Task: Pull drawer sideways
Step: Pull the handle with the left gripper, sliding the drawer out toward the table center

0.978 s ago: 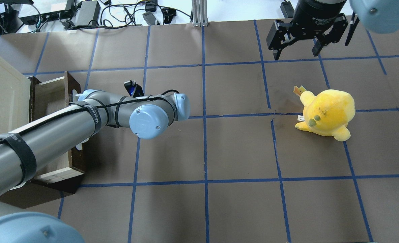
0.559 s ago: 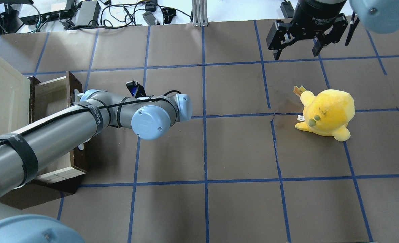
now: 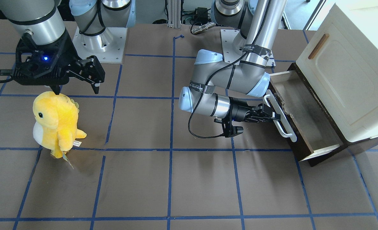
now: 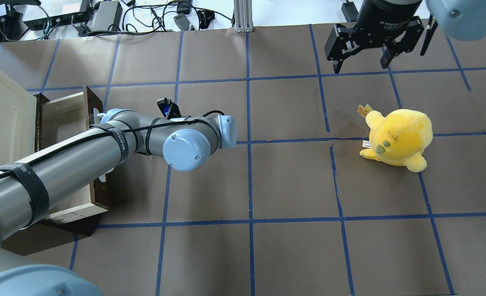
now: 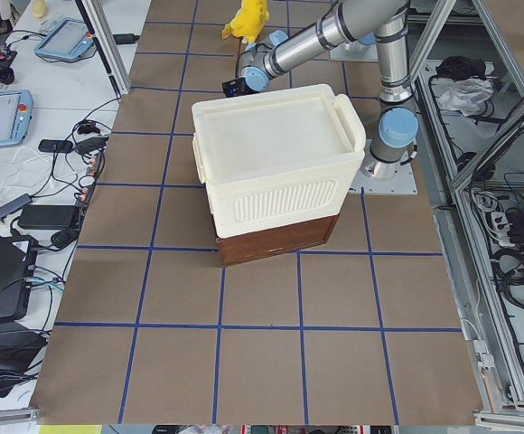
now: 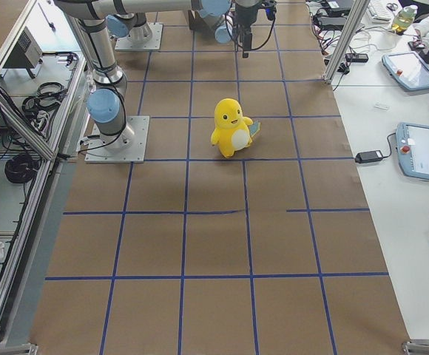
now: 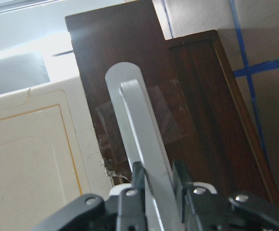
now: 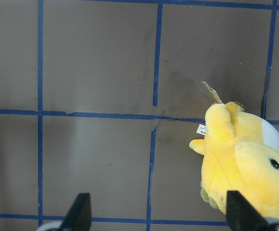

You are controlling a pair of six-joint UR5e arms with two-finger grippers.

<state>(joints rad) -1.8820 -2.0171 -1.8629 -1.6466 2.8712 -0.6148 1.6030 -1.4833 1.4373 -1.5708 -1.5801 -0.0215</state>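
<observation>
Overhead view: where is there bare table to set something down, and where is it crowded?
Bare: the table middle between the left arm and the yellow plush toy, and the row nearest the robot. Crowded: the left end, where the left hand grips the drawer by the cabinet.

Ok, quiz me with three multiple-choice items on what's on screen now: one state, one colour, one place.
1. The left gripper is: A wide open; B shut on the drawer's bar handle; C holding a cloth.
2. That bar handle is: A white; B brown; C blue.
3. The yellow plush toy is: A inside the drawer; B standing on the table, right arm's side; C in the left gripper.
Answers: B, the left wrist view shows it clamped on the bar; A, white against the dark front; B, upright, far from the drawer.
</observation>
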